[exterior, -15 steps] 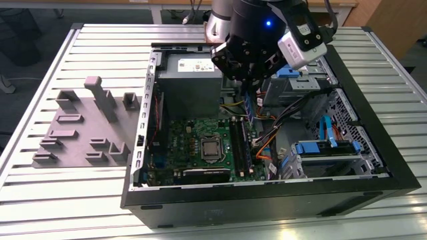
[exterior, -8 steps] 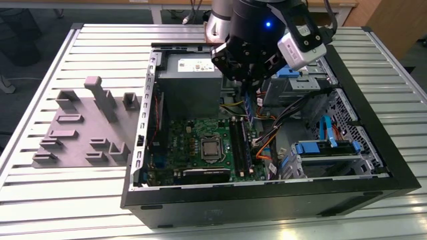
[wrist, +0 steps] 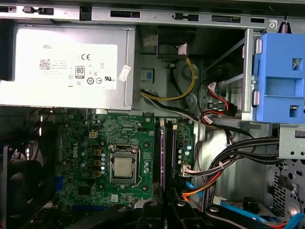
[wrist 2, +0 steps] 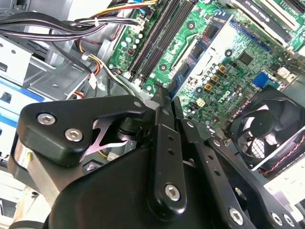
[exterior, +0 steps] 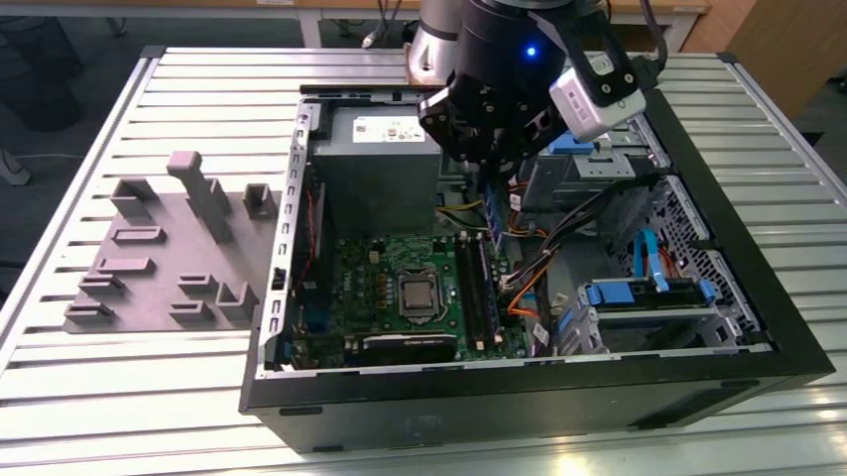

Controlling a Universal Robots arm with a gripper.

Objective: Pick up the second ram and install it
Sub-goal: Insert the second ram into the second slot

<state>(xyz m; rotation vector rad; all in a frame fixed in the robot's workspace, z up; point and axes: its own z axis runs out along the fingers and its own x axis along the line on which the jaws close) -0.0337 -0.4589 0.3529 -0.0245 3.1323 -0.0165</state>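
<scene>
Second ram [wrist: 164, 157], clamped in the gripper [wrist 2: 164, 94] over the memory slots [wrist: 156, 157], may jam or crack if pressed down misaligned.

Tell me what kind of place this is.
Probably a robotics lab: an open desktop computer case on a slatted metal table, a grey fixture tray beside it, a gripper above the motherboard.

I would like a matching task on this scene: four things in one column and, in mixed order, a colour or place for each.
1 fixture tray
2 drive bracket
3 processor socket
4 second ram

A blue
B held in the gripper
C silver, middle of the motherboard
D grey, outside the case

Pairs: 1-D; 2-A; 3-C; 4-B
</scene>
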